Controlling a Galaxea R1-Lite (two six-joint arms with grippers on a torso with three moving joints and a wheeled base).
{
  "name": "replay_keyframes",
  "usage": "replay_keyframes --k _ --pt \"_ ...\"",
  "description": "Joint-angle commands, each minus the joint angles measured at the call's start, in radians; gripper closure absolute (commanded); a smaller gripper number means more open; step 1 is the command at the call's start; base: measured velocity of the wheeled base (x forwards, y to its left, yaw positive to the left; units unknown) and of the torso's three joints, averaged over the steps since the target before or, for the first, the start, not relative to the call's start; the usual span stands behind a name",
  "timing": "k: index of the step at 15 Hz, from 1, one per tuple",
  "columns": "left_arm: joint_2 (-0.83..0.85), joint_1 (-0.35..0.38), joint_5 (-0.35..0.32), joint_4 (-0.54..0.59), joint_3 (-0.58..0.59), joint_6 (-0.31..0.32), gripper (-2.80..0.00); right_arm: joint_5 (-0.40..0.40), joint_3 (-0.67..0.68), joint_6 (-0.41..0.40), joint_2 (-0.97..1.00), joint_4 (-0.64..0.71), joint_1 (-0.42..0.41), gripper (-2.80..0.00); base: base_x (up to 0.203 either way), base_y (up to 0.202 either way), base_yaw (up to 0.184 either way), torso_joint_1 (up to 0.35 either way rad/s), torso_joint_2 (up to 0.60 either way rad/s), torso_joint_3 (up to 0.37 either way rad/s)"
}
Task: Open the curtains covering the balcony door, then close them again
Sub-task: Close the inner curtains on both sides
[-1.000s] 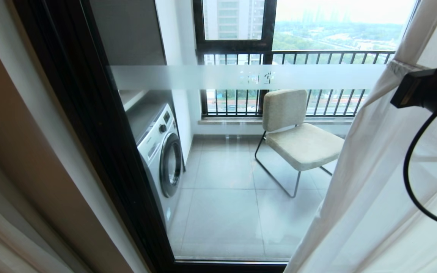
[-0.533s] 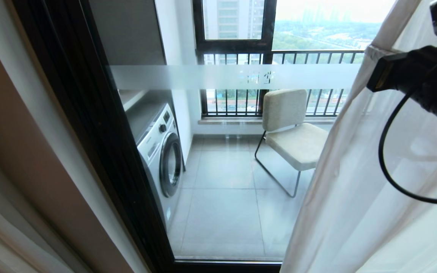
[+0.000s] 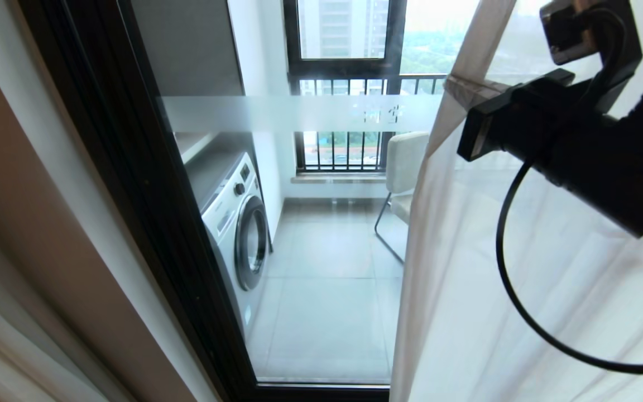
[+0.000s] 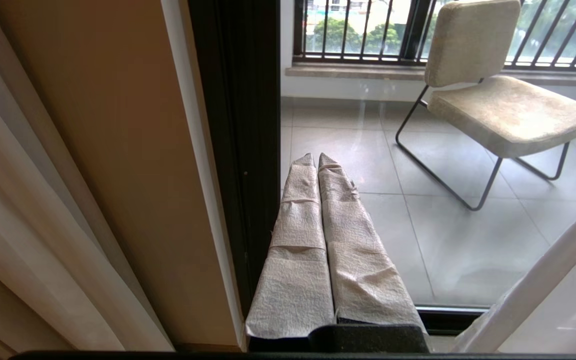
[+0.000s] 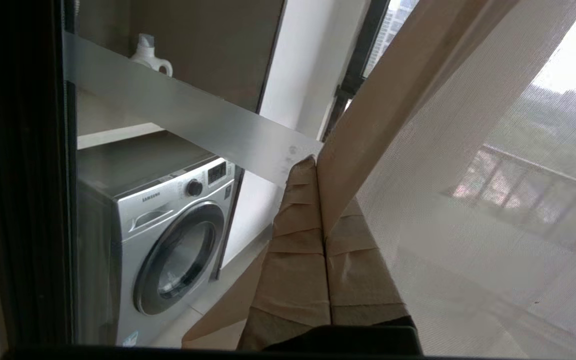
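Closing phase, judged partly done: sheer curtain (image 3: 522, 290), hem pinched in right pincer (image 5: 320, 165) at 1 o'clock, covers the balcony door (image 3: 321, 234) rightward; left glass remains bare. Left pincer (image 4: 316, 159) pressed together, idle.

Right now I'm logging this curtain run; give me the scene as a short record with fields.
right gripper: shut on the hemmed edge of the sheer curtain, raised at the right of the head view
left gripper: shut, empty, low beside the black door frame
balcony door glass: left part uncovered, right part behind the sheer
visible through the glass: washing machine, beige chair
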Motion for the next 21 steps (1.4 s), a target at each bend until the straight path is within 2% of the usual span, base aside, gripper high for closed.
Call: replay_keyframes --k 1,4,7,13,16,21 --pt "0.0 0.0 0.0 0.0 0.0 0.0 0.0 -0.02 0.001 -0.022 0.025 -0.02 0.082 0.0 0.0 0.0 0.0 0.0 0.0 0.0" --pt "0.0 0.0 0.0 0.0 0.0 0.0 0.0 -0.036 -0.001 -0.031 0.021 -0.02 0.085 0.0 0.0 0.0 0.0 0.0 0.0 0.0" --pt "0.0 0.0 0.0 0.0 0.0 0.0 0.0 -0.07 -0.004 -0.026 -0.016 -0.016 0.041 0.0 0.0 0.0 0.0 0.0 0.0 0.0" --pt "0.0 0.0 0.0 0.0 0.0 0.0 0.0 -0.068 0.0 -0.022 -0.106 -0.005 -0.151 0.0 0.0 0.0 0.0 0.0 0.0 0.0" --pt "0.0 0.0 0.0 0.0 0.0 0.0 0.0 -0.067 0.011 0.012 -0.143 -0.005 -0.269 0.0 0.0 0.0 0.0 0.0 0.0 0.0" --pt "0.0 0.0 0.0 0.0 0.0 0.0 0.0 -0.063 0.04 0.043 -0.222 0.025 -0.388 0.0 0.0 0.0 0.0 0.0 0.0 0.0"
